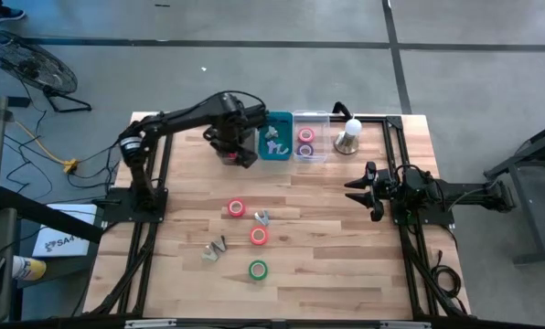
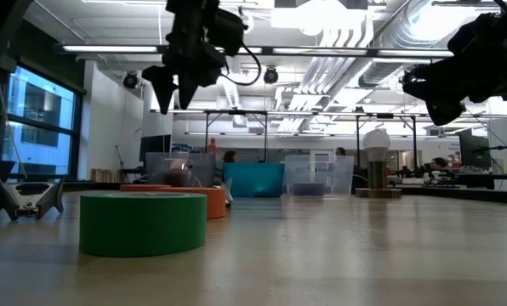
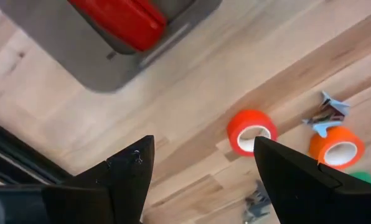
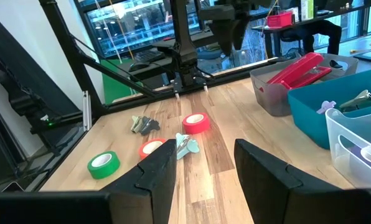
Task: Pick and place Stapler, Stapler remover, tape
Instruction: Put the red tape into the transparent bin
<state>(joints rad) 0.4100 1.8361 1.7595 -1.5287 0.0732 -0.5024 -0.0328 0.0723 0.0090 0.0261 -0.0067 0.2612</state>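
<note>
A pale wooden table (image 1: 327, 238) carries three bins along its far edge: a grey bin (image 4: 269, 87), a teal bin (image 1: 280, 151) and a clear bin (image 1: 314, 151), with a small lamp-like stand (image 1: 348, 137) beside them. In the middle lie a red tape roll (image 1: 236, 208), an orange tape roll (image 1: 259, 236) and a green tape roll (image 1: 258, 270). Two staple removers rest among them, one (image 1: 261, 217) between the red and orange rolls, the other (image 1: 216, 249) to the left.

Right gripper (image 4: 204, 162) hovers over the worktop (image 4: 235, 118), fingers apart, nothing between them. Ahead lie a red tape (image 4: 196, 123), an orange tape (image 4: 152, 149) and a green tape (image 4: 104, 164), with two staple removers (image 4: 187, 147) (image 4: 142, 124) near them. Red stapler (image 4: 299, 68) rests tilted in a grey bin (image 4: 274, 92); a teal bin (image 4: 325, 118) sits beside it. Left gripper (image 4: 230, 25) hangs beyond.
</note>
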